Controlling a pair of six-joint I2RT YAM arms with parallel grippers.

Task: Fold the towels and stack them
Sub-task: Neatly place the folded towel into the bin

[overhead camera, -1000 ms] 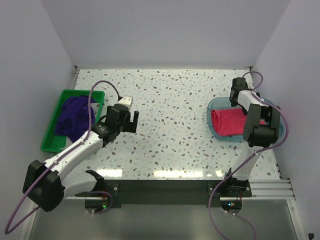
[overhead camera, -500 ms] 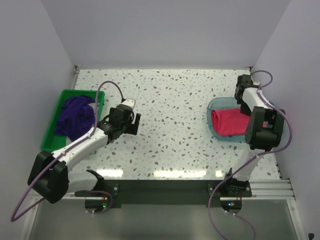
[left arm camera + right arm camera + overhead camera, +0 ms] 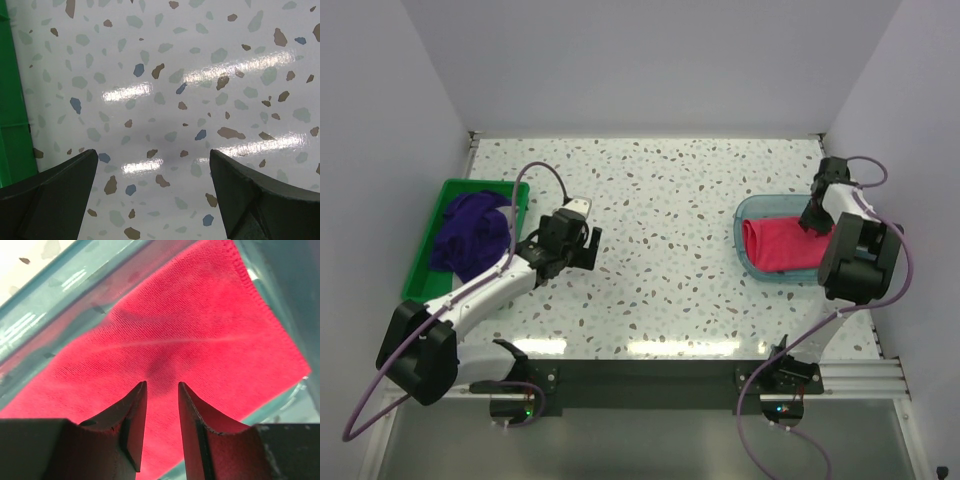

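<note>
A hot pink towel (image 3: pixel 775 245) lies folded in the translucent teal tray (image 3: pixel 752 205) at the right. My right gripper (image 3: pixel 812 222) hovers just over the towel's right part. In the right wrist view the pink towel (image 3: pixel 190 330) fills the frame, and the right gripper (image 3: pixel 162 385) is open by a narrow gap with nothing between its fingers. A dark purple towel (image 3: pixel 470 230) is bunched in the green bin (image 3: pixel 420 262) at the left. My left gripper (image 3: pixel 582 254) is wide open over bare tabletop beside the bin, seen empty in its wrist view (image 3: pixel 152 165).
The speckled white tabletop (image 3: pixel 660 230) lies between bin and tray. White walls close in the back and both sides. The green bin's wall (image 3: pixel 10 125) shows at the left edge of the left wrist view. The tray's wall (image 3: pixel 75 295) runs along the pink towel.
My right gripper has moved lower over the tray and its jaws have narrowed. The left arm shifted slightly, then stayed still, wide open.
</note>
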